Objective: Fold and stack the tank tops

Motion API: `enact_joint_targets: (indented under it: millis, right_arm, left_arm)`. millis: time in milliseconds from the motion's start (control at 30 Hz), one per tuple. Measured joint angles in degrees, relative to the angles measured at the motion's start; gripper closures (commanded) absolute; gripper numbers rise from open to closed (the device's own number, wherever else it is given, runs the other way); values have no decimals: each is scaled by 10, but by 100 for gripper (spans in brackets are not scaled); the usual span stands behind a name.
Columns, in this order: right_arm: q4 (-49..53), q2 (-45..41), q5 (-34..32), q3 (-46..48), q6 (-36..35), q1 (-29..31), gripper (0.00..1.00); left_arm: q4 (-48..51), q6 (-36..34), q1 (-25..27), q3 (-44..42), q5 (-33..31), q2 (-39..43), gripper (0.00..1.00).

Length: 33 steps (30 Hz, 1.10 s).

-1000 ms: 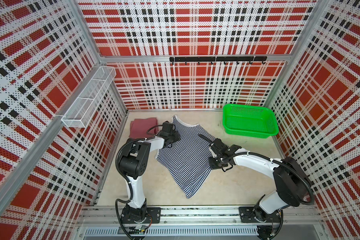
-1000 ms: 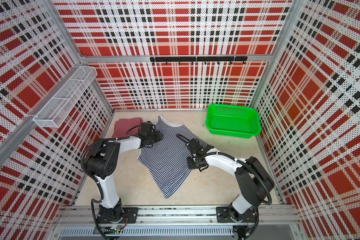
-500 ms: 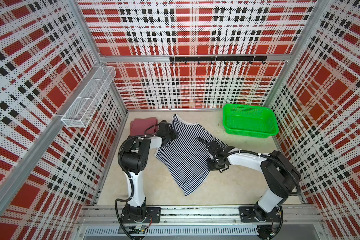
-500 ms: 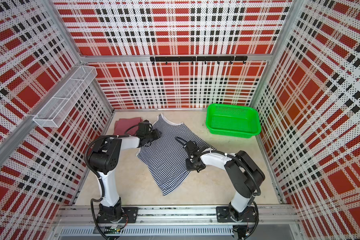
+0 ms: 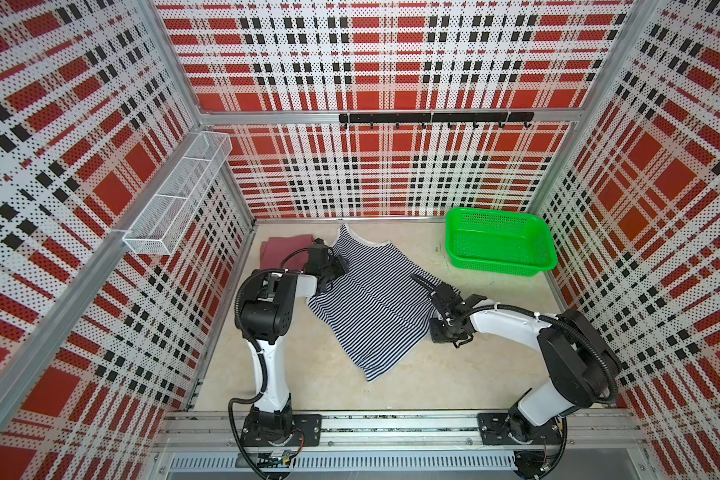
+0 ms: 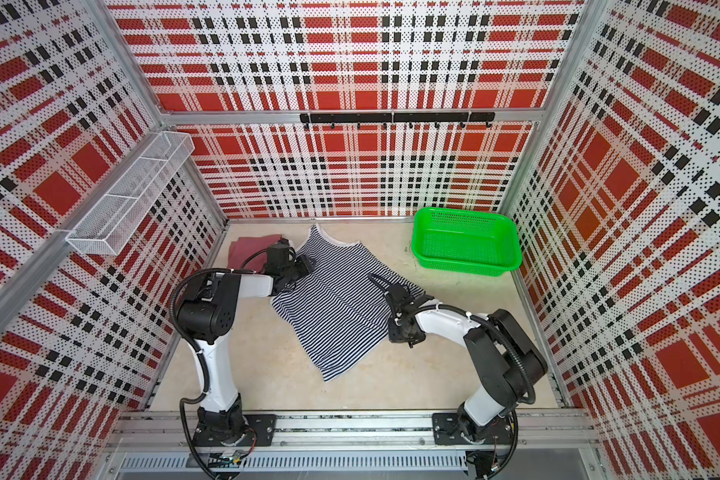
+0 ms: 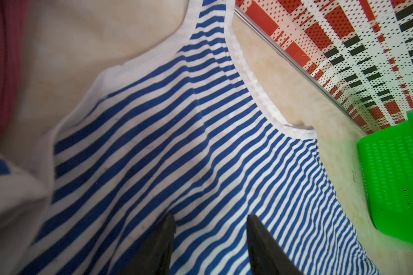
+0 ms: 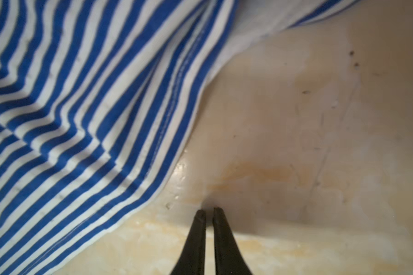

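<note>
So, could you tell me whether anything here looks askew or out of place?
The striped tank top lies unfolded and skewed diagonally across the table, its side edge rippled beside the shut right gripper. The maroon top looks neatly folded.

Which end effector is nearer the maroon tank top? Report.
Left. The left end effector is beside the maroon tank top; the right end effector sits beyond the striped tank top.
</note>
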<state>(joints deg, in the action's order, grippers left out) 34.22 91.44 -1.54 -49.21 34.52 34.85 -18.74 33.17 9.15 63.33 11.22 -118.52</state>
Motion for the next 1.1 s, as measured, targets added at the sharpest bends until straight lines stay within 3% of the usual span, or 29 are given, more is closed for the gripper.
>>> enact_joint_targets:
  millis: [400,600,867,1100]
  right_arm:
    - [15,-3,24,-50,-17,-52,80]
    - [4,-3,43,-48,-18,-50,76]
    - [-21,12,58,-50,-13,-79,69]
    - [-59,56,85,-69,-3,-80,69]
  left_arm:
    - [75,-3,9,-3,-3,35,42]
    - [166,-48,24,-6,-39,106,38]
    - [316,-151,156,14,-70,259,42]
    - [442,-181,288,-80,-70,378,52]
